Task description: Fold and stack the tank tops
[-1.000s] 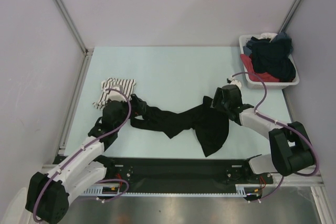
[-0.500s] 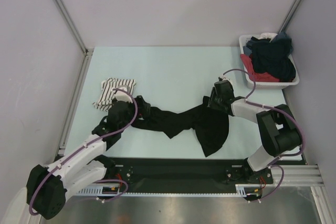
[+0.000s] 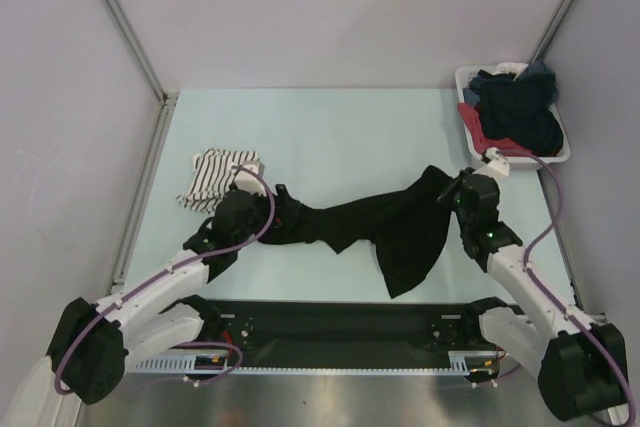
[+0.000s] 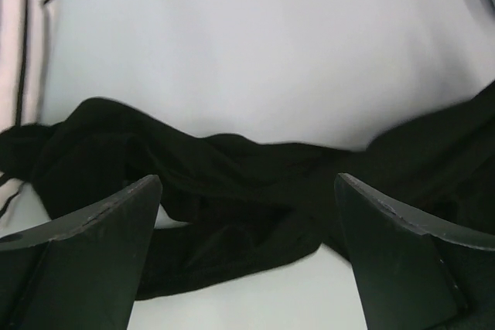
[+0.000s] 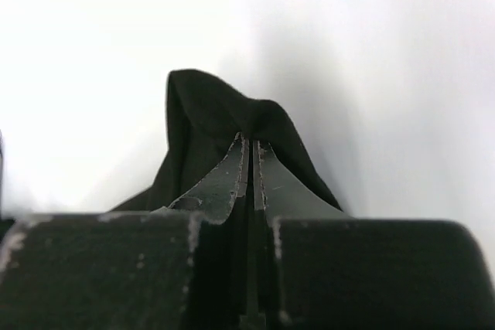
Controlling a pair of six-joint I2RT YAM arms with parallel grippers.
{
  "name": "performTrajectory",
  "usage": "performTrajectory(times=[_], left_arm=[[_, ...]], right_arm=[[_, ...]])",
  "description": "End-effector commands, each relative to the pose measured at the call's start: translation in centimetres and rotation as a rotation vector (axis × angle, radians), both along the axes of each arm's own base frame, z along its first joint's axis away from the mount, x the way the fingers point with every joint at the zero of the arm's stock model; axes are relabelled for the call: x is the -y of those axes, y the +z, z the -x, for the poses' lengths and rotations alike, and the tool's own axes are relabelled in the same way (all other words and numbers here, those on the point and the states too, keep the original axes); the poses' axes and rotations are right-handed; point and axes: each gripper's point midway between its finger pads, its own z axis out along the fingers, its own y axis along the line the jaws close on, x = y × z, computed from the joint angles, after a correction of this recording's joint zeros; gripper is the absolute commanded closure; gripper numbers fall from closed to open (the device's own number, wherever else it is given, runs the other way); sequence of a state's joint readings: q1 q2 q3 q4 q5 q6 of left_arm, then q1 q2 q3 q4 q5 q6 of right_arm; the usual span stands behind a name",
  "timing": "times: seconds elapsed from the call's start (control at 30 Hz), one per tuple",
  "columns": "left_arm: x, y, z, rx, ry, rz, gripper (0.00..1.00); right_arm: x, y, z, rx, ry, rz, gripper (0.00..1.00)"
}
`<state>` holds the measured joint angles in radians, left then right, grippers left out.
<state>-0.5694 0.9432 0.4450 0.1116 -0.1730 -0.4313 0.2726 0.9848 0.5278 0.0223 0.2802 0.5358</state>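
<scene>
Tank tops on a pale table (image 3: 330, 132), viewed from the arms' side. Nearest, the black tank top (image 3: 385, 237) lies crumpled across the middle of the table, strung between the two arms, with a broad flap spread toward the near edge. Left gripper (image 4: 246, 191): fingers (image 4: 93, 253) spread wide, one on either side of the bunched left end of the black tank top; whether they touch the cloth cannot be told. Right gripper (image 5: 249, 143): fingers (image 5: 220, 179) pressed together on a fold at the right end of the black tank top, which rises in a small peak just past the tips. Farther back on the left, the striped tank top (image 3: 215, 175), white with thin black lines, lies folded into a flat packet just beyond the left gripper. The left wrist view shows its edge beside the black cloth, though contact cannot be judged. At the far right corner stands a white basket (image 3: 463, 82) holding a pile of dark and red clothes (image 3: 515, 107), just beyond the right gripper and well apart from the striped tank top.
</scene>
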Motion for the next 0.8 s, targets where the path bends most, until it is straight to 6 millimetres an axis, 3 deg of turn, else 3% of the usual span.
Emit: performTrajectory(times=[0.0, 0.07, 0.27, 0.47, 0.53, 0.77], left_arm=[[4.0, 3.1, -0.1, 0.08, -0.168, 0.028, 0.01], [5.8, 3.1, 0.6, 0.08, -0.233, 0.016, 0.02], [10.0, 2.9, 3.3, 0.043, -0.388, 0.025, 0.04], [13.8, -0.1, 5.9, -0.094, -0.517, -0.032, 0.12], [14.1, -1.1, 6.2, -0.141, -0.509, -0.065, 0.14], [15.8, -5.6, 6.8, -0.342, -0.445, -0.112, 0.35]], right_arm=[[3.3, 0.5, 0.1, 0.06, -0.158, -0.032, 1.0], [3.3, 0.7, -0.2, 0.059, -0.153, -0.034, 1.0], [2.1, -2.0, -1.3, -0.061, -0.101, -0.021, 1.0], [1.3, -2.7, -1.8, -0.103, -0.064, -0.026, 1.0], [1.3, -2.8, -1.8, -0.108, -0.06, -0.024, 0.99], [1.2, -2.6, -1.6, -0.104, -0.056, -0.027, 0.98]])
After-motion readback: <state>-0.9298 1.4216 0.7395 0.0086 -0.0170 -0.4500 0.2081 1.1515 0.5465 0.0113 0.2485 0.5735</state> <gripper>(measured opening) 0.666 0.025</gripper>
